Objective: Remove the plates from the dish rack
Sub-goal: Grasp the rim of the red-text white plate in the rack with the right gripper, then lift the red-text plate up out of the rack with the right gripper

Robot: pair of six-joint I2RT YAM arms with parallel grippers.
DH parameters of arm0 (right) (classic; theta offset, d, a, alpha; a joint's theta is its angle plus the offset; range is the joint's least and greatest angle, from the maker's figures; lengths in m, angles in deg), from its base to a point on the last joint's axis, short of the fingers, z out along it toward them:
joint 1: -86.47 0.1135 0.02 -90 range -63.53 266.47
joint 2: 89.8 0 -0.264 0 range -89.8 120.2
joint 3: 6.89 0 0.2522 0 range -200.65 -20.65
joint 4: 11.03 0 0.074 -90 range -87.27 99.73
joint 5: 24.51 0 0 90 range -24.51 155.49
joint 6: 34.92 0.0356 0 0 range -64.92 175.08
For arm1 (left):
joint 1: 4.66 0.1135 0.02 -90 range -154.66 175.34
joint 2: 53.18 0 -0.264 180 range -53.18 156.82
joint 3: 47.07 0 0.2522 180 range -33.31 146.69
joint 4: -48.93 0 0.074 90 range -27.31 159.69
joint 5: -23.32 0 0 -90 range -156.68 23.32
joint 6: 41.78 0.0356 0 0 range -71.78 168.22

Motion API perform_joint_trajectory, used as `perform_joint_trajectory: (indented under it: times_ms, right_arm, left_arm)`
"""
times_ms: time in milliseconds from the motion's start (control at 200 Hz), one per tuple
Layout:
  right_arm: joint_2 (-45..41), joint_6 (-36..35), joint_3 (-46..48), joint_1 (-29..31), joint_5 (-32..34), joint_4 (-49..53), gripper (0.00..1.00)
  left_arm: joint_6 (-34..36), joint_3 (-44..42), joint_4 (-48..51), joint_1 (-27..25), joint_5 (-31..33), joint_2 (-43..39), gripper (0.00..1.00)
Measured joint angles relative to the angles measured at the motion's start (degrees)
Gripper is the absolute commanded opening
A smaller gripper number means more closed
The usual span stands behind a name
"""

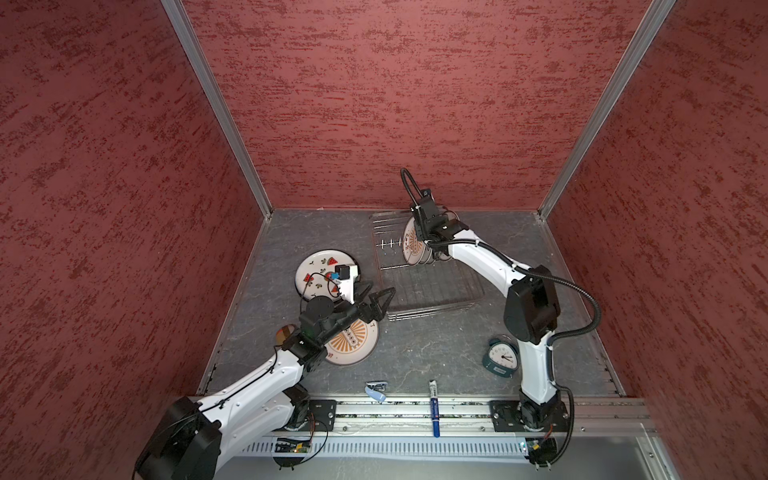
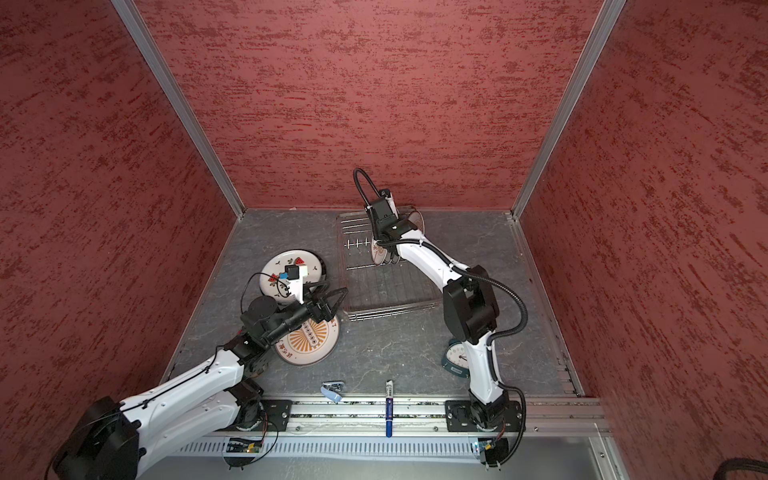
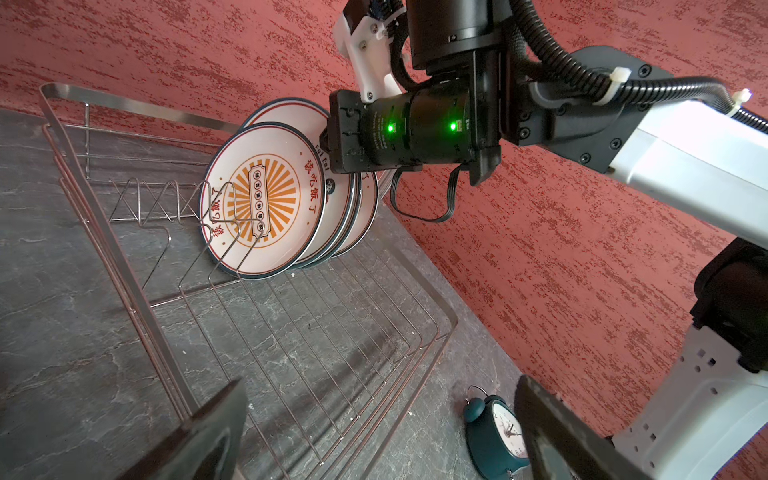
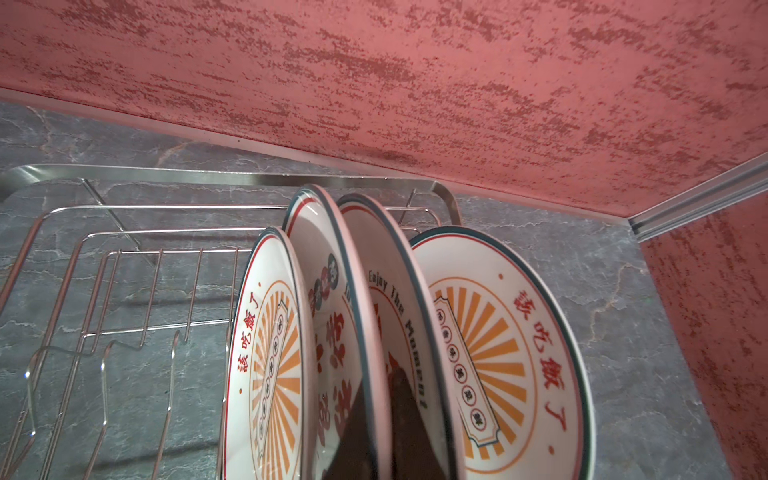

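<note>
1. The right fingers point(image 4: 405, 415) are closed narrow on the rim of a red-lettered plate point(image 4: 332, 299), likely so it can lift straight up between its neighbours in the dish rack point(image 4: 249, 178).
2. The left fingers point(image 3: 208, 436) hang wide and empty over the bench point(image 1: 436, 353), probably waiting.
3. Four plates point(image 3: 266, 199) stand upright in the rack.
4. Two lie flat: a watermelon plate point(image 1: 320, 266) and a sunburst plate point(image 1: 357, 345).
5. One clock point(image 1: 502, 357).
</note>
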Motion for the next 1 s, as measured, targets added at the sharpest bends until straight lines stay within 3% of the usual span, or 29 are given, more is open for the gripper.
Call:
perform_joint_trajectory:
  times_ms: [481,997]
  right_arm:
    - [-7.3,-6.6,2.6,3.4,10.0,-8.0,0.0]
    - [-30.4,-8.0,24.4,6.6,15.5,-20.9,0.0]
  left_arm:
    - [-1.4,-0.6,2.0,-0.4,4.5,-2.9,1.0]
    - [-2.6,-1.0,7.5,-2.0,6.2,-6.6,1.0]
